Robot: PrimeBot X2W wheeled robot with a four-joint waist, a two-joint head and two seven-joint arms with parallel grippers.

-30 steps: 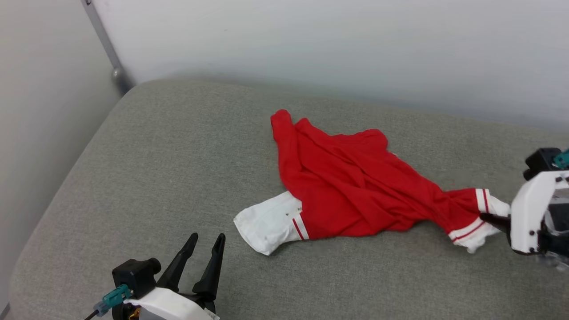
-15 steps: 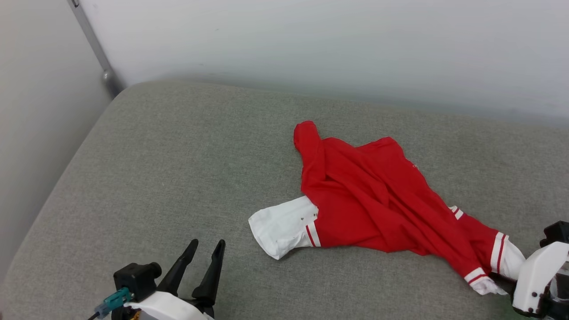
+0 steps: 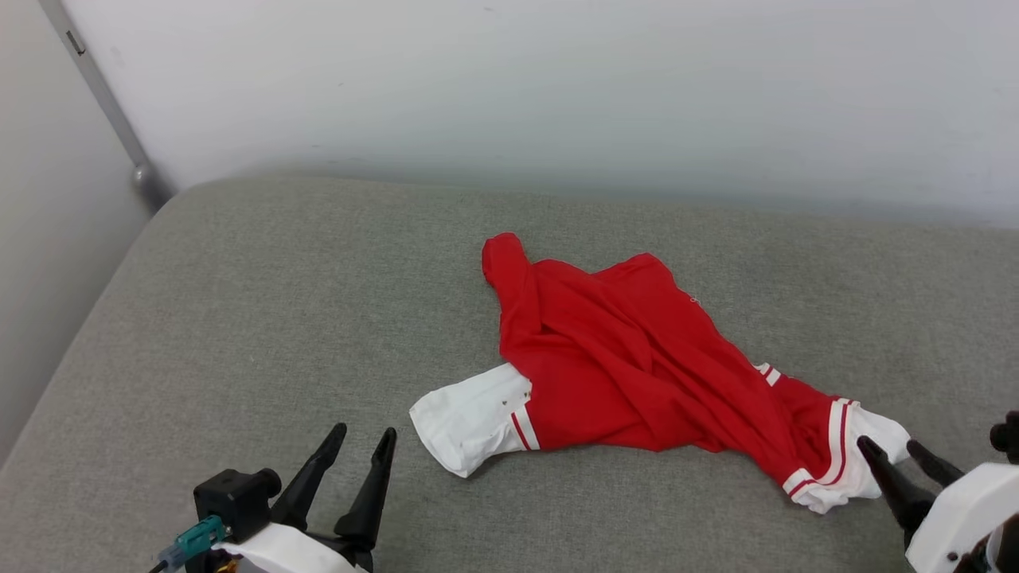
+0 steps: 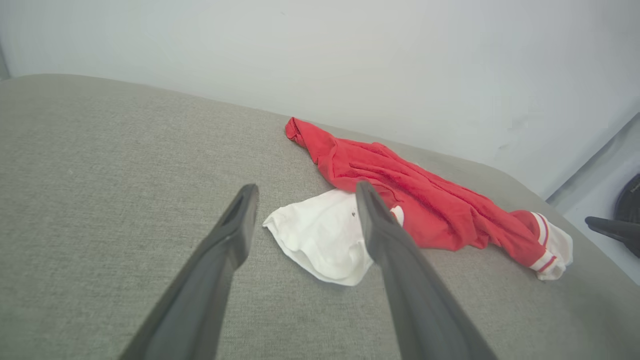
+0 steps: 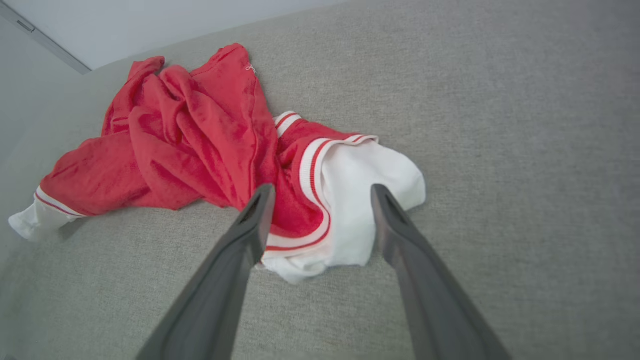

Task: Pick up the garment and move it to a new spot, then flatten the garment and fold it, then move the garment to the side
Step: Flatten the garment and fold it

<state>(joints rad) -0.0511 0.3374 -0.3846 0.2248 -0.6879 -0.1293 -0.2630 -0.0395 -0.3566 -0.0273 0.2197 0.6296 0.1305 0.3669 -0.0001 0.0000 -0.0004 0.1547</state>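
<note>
Head view: a second ago the right hand (image 3: 889,444) was pinched shut on the garment's white right sleeve (image 3: 872,442) and the cloth ran taut towards it. Now its two dark fingers stand wide apart and hold nothing. The sleeve lies slack on the grey cushion (image 3: 239,318), just at the fingertips. The camera has also shifted, so the whole scene sits differently in the picture. The left hand (image 3: 365,432) is as it was, fully spread and empty, low at the near left and apart from the cloth. One garment (image 3: 629,366) lies crumpled at the middle of the cushion, red body bunched, with two white sleeves showing, one at each near end.

Left wrist view: the left hand (image 4: 306,187) has its two fingers wide apart above bare cushion, gripping nothing. The left sleeve (image 4: 320,240) lies just beyond the tips. The garment (image 4: 440,210) stretches away to the right, where one dark finger of the right hand (image 4: 610,227) pokes in at the edge.

Right wrist view: the right hand (image 5: 322,189) is spread wide, its fingers straddling the striped trim and white right sleeve (image 5: 370,180). Whether the tips touch the cloth cannot be told. The garment (image 5: 200,140) lies heaped beyond, on the cushion.
</note>
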